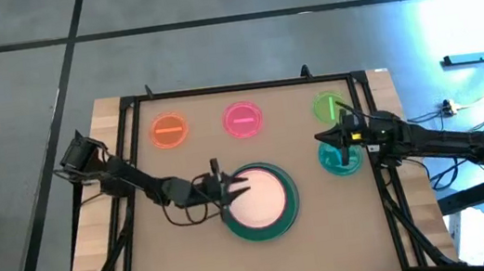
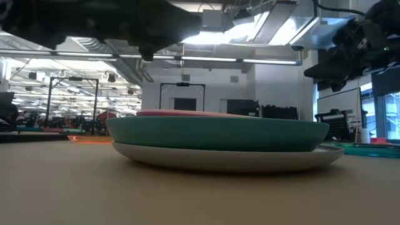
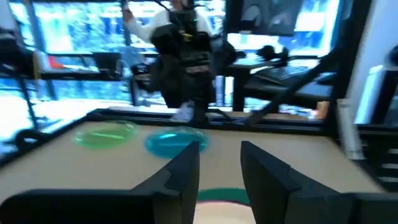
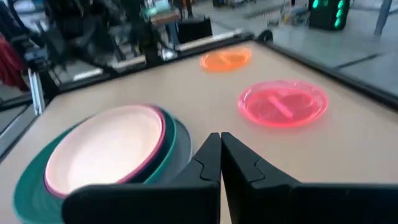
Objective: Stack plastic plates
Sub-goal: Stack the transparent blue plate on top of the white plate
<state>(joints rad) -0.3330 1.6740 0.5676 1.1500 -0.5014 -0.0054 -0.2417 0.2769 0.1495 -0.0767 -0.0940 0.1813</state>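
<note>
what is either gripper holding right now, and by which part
Nothing. The left gripper is open and empty at the edge of the plate stack. The right gripper is shut with nothing between its fingers, above the small teal plate.

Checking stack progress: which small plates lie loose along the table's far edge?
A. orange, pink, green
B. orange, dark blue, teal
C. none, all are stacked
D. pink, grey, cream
A: the high view shows the orange plate, pink plate and green plate lying singly in a row, apart from the stack.
</note>
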